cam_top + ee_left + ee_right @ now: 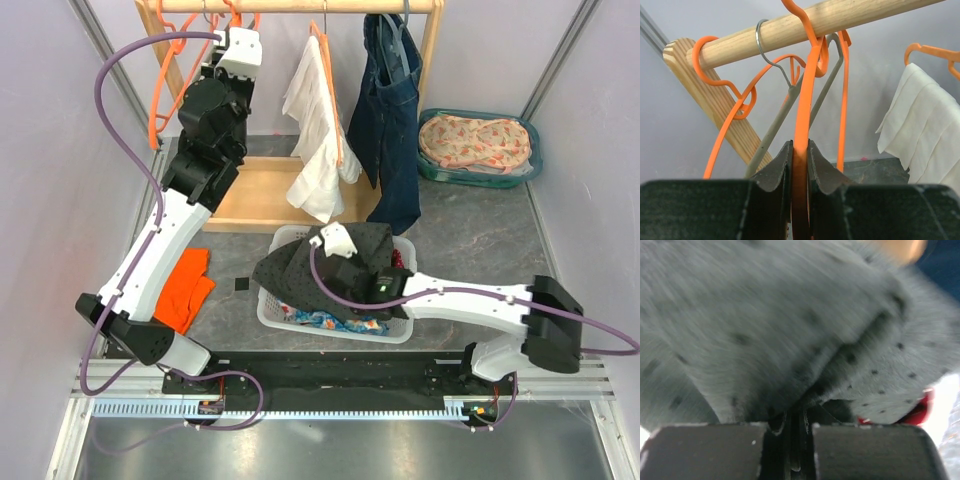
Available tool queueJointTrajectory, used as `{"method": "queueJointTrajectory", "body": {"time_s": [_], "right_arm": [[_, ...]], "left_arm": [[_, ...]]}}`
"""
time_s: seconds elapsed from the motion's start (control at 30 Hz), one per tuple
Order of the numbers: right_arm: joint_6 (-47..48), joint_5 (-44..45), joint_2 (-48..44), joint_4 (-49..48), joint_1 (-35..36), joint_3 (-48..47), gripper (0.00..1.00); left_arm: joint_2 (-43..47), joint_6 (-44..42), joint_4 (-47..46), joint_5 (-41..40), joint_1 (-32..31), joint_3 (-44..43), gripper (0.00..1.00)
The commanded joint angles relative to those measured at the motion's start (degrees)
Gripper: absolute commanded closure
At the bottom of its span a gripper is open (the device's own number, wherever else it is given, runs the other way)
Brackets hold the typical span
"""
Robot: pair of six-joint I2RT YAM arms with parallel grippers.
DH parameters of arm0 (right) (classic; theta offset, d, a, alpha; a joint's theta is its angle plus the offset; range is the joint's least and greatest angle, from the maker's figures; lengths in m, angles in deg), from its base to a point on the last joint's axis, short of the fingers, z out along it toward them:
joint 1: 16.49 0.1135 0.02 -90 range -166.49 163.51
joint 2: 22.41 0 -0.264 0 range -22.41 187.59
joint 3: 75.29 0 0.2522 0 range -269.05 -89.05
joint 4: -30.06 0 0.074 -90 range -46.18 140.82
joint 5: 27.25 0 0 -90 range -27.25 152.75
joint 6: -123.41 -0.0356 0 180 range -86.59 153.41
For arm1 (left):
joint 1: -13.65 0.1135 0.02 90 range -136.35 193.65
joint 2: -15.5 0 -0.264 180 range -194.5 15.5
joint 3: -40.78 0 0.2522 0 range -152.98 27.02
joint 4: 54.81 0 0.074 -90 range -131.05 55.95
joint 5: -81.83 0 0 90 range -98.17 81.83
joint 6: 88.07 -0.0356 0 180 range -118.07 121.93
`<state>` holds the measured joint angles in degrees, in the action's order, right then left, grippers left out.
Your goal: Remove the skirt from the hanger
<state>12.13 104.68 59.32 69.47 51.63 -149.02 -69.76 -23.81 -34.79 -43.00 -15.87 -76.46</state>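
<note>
Your left gripper (800, 162) is pinched tight on the orange hanger (802, 110) just under the wooden rod (865, 14), and your right gripper (795, 419) is clamped on the dotted dark skirt (765, 325), bunched over the laundry basket (300, 322) beneath it, so I'd lower it in before letting go.

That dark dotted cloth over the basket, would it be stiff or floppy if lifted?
Probably floppy: the dotted skirt sags in folds over the white basket rim. Likely light, since the right end effector holds it by one thin pinch. Its fuzzy-looking weave probably isn't slippery.
</note>
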Motion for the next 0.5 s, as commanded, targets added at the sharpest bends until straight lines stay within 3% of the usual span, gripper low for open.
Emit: {"method": "queueJointTrajectory", "body": {"time_s": [0.0,0.17,0.47], "right_arm": [[-7.63,-3.26,2.90,-4.46,0.09,2.92,1.00],[-9.92,-2.12,4.93,-4.64,-0.18,4.24,1.00],[-10.45,-0.27,0.01,-6.75,-1.23,8.02,1.00]], "left_arm": [[-1.85,0.77,-1.70,2.22,1.04,-0.67,0.98],[-0.27,1.04,-0.90,5.20,1.48,2.49,0.98],[2.55,2.18,4.27,10.04,1.66,3.81,0.98]]}}
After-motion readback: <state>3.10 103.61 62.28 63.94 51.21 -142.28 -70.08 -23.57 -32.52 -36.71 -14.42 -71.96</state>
